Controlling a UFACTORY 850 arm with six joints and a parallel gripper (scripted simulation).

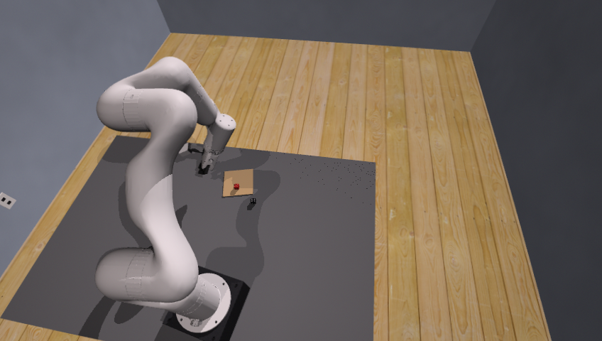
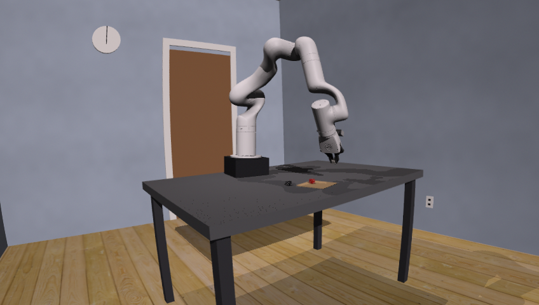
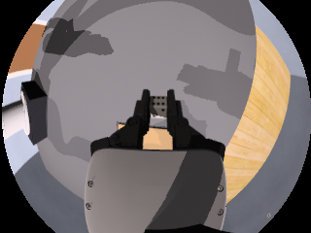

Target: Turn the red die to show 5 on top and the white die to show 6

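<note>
My gripper (image 1: 203, 170) (image 2: 334, 160) (image 3: 158, 98) is shut on the white die (image 3: 158, 105) (image 2: 334, 162) and holds it above the table, tilted, to the left of the mat in the top view. One die face with several pips shows between the fingertips in the wrist view. The tan mat (image 1: 245, 176) (image 2: 321, 185) (image 3: 157, 141) lies flat. The red die (image 1: 236, 186) (image 2: 311, 181) sits on the mat; it is hidden in the wrist view. The black die (image 1: 253, 201) (image 2: 288, 183) lies on the table just off the mat's corner. The pips on top of the red and black dice are too small to read.
The dark grey table (image 1: 316, 236) (image 2: 241, 204) carries the arm's black base (image 1: 238, 291) (image 2: 246, 166) at one side. Arm shadows fall across the table and part of the mat. The table's far edge is close behind the gripper in the top view.
</note>
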